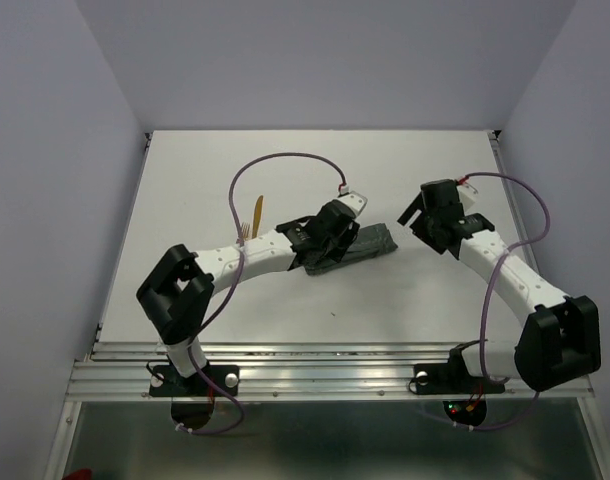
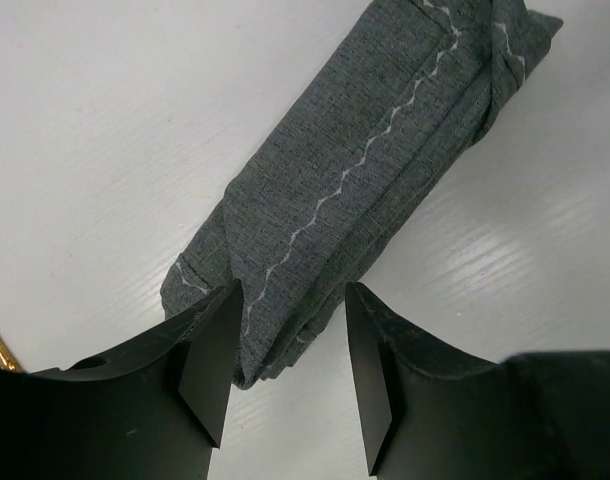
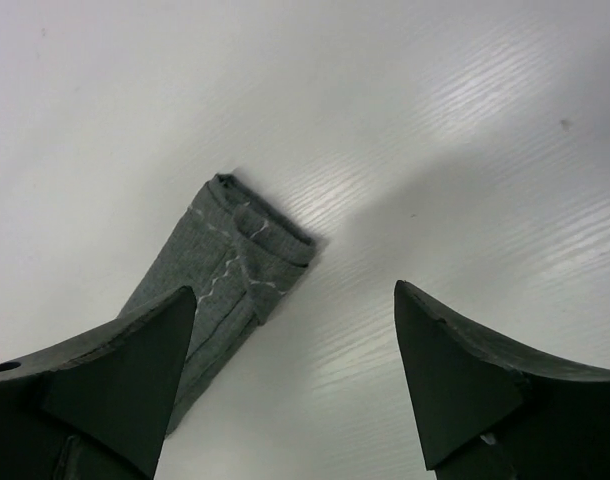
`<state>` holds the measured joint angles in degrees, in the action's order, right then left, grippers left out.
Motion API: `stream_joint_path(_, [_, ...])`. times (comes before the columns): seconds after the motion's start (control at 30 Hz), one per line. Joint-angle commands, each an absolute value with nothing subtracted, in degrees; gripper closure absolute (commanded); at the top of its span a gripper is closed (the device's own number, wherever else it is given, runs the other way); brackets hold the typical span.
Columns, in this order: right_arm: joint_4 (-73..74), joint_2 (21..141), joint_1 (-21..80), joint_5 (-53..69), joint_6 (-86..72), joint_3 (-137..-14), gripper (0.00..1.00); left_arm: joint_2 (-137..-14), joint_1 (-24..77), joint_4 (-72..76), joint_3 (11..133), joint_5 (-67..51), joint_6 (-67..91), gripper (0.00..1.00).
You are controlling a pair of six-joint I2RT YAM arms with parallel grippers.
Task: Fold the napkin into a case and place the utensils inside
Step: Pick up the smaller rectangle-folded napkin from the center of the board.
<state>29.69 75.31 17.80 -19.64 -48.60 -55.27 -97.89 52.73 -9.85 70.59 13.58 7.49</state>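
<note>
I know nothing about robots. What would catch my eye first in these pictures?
A dark grey napkin, folded into a long narrow strip, lies in the middle of the white table. The left gripper hangs over one end of it with its jaws open on either side, and the right gripper stands wide open just off the other end. A thin orange fork lies farther left.

No legible text, label, brand, number or sign in top, left wrist or right wrist view.
</note>
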Motion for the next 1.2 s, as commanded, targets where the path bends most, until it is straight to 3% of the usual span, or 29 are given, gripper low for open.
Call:
stream_joint_path(0.0, [31.6, 71.8, 12.8, -20.5, -46.7, -52.1, 0.13, -97.7, 54.5, -6.4, 70.3, 17.8, 2.6, 0.43])
stream_joint_path(0.23, [31.6, 69.1, 10.4, -18.5, -44.7, -48.3, 0.11, -103.2, 55.6, -12.0, 75.5, 18.9, 1.3, 0.42])
stream_joint_path(0.5, [31.5, 69.5, 9.8, -16.9, -44.6, -47.6, 0.08, -108.4, 58.6, -11.5, 76.2, 26.8, -1.3, 0.34])
stream_joint_path(0.77, [30.9, 70.0, 9.8, -16.1, -44.6, -47.5, 0.08, -110.0, 59.4, -10.5, 75.6, 25.4, -1.9, 0.32])
stream_joint_path(1.07, [30.4, 69.9, 9.8, -15.5, -44.8, -47.2, 0.08, -112.1, 59.4, -9.7, 76.9, 26.1, -3.0, 0.38])
stream_joint_path(1.17, [30.2, 69.6, 9.8, -15.5, -44.7, -47.4, 0.08, -112.8, 59.6, -10.0, 77.7, 27.1, -2.9, 0.45])
